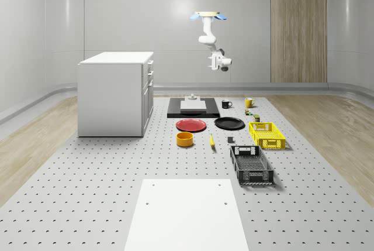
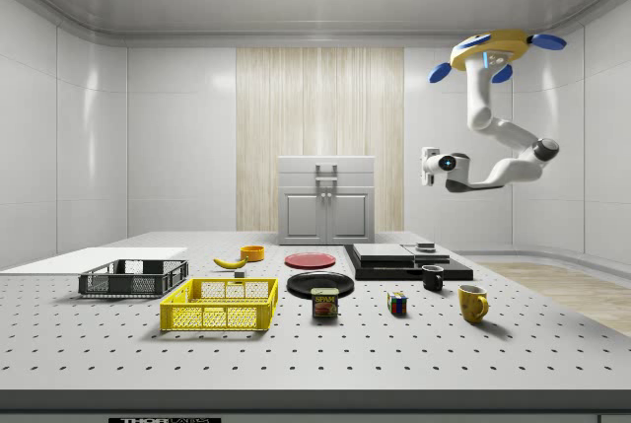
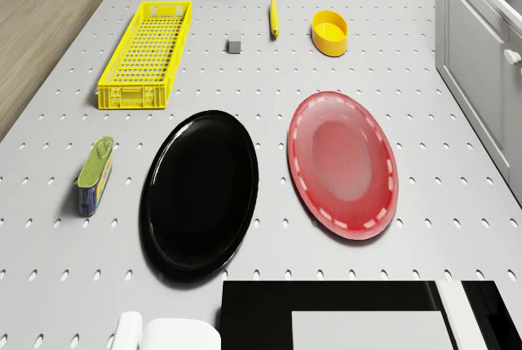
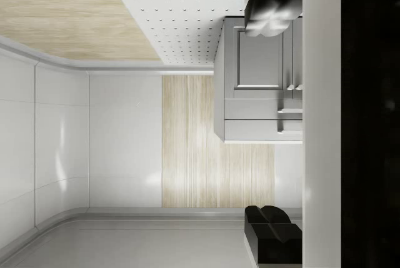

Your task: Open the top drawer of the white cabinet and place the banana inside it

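The banana [image 1: 212,141] lies untouched on the surface [image 1: 87,175] at four o'clock from the white cabinet [image 1: 114,96], its top drawer [image 1: 150,64] shut, while beyond, the drone [image 1: 205,16] hovers above the black mat [image 1: 175,110], its end effector [image 1: 224,64] spread apart and levelled at the cabinet, likely to take the handle first.

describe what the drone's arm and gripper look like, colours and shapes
The drone has a flat yellow and white disc body with blue rotor blades. The arm under it is glossy white, built of rounded tubular segments with darker grey bands at the joints. The gripper is a white block with a dark round spot beside it; its fingertips look black.
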